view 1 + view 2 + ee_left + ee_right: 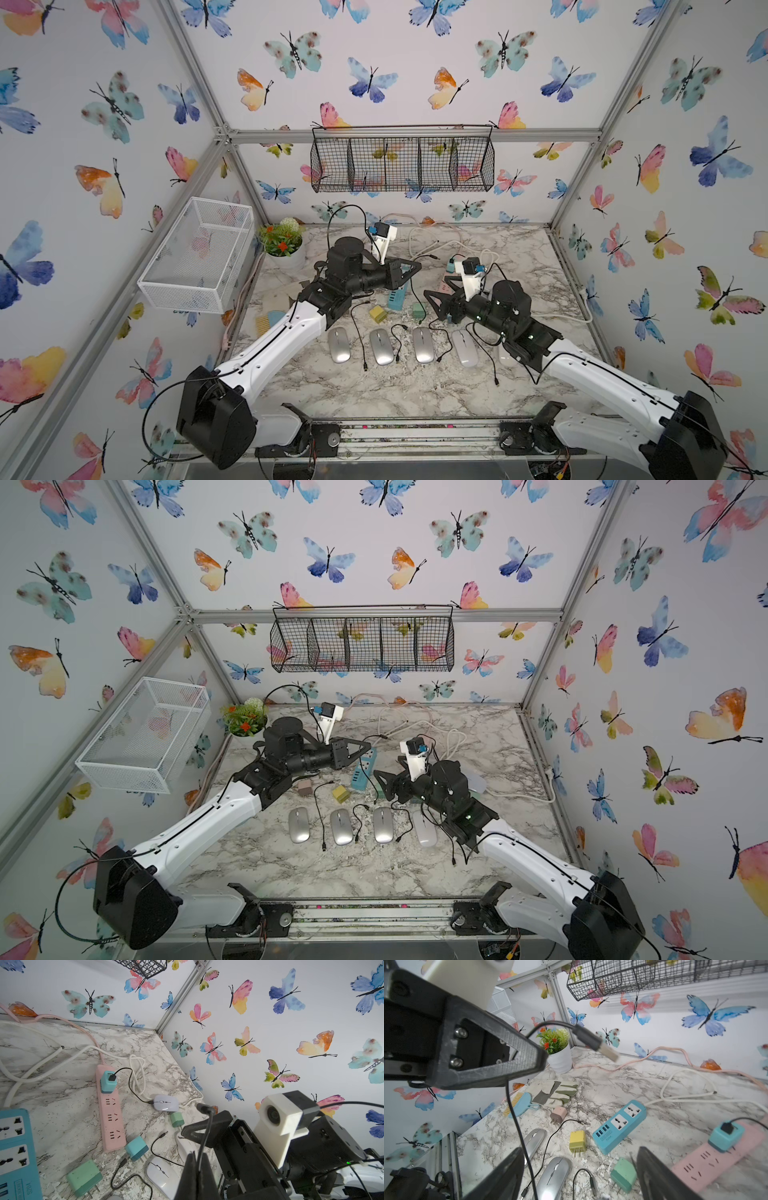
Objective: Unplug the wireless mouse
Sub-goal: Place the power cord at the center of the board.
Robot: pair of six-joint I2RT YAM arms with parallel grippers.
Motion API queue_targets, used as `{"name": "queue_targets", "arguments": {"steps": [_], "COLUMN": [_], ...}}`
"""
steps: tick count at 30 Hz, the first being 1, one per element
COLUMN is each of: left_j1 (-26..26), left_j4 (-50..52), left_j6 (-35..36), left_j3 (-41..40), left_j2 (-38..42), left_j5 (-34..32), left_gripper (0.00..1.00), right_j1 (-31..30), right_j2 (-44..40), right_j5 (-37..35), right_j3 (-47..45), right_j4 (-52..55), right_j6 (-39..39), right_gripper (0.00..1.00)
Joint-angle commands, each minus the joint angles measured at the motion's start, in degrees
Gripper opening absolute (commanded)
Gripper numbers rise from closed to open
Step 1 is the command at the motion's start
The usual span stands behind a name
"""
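Left wrist view shows the wireless mouse [166, 1103], pale and small, lying on the counter [62, 1076] just beside the pink power strip [110, 1109], on the side away from the blue power strip [14, 1147]. A thin black lead [131, 1084] runs from the mouse's nose to a teal charger [108, 1082] seated in the pink strip's end socket. The left claw [535, 1061] is clamped tight on a spare black cable [517, 1126] whose USB plug [598, 1045] hangs free in the air. The right claw [580, 1149] stands wide apart near the pink strip with nothing in it. That free claw looks the better one for the pull. It should pinch the small plug body at the mouse's nose, not the cord, and draw straight out in line with the mouse. The mouse is light and would likely slide along, so bracing it with the left claw would help, once that claw lets its cable go. A looped white cord [137, 1072] lies between the pink strip and the mouse. A small green charger [176, 1119] sits just beside the mouse, and a loose teal plug block [136, 1148] rests at the pink strip's other end. The dangling spare cable falls close to one right finger [508, 1167] and could snag. Silver mice [554, 1178] and a yellow charger [577, 1140] lie farther from the pink strip, beyond the blue one.
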State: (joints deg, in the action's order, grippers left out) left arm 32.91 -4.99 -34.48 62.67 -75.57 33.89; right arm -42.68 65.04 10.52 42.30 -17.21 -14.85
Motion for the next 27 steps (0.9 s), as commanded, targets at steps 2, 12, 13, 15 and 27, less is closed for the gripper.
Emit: {"name": "queue_targets", "arguments": {"steps": [2, 12, 13, 15, 27], "left_j1": [0.8, 1.7, 1.6, 1.7, 1.5], "left_j4": [-1.1, -1.0, -1.0, -0.7, 0.4], "left_j6": [-0.1, 0.3, 0.4, 0.7, 2.5], "left_j3": [1.3, 1.2, 1.2, 1.2, 1.6], "left_j2": [-0.5, -0.4, -0.2, -0.1, 1.3], "left_j5": [1.1, 1.0, 1.0, 1.0, -2.5], "left_gripper": [0.0, 0.0, 0.0, 0.0, 0.63], "right_j1": [-2.4, -3.6, -3.7, -3.7, -3.8], "right_j2": [3.2, 8.2, 8.2, 8.2, 5.0], "right_j5": [2.7, 5.1, 5.0, 4.9, -3.2], "right_j3": [3.4, 5.4, 5.3, 5.2, 4.1], "right_j4": [-3.5, -6.1, -6.3, -6.4, -1.8], "right_j6": [3.4, 3.2, 3.1, 3.0, 1.9], "right_gripper": [0.79, 0.45, 0.38, 0.3, 0.01]}}
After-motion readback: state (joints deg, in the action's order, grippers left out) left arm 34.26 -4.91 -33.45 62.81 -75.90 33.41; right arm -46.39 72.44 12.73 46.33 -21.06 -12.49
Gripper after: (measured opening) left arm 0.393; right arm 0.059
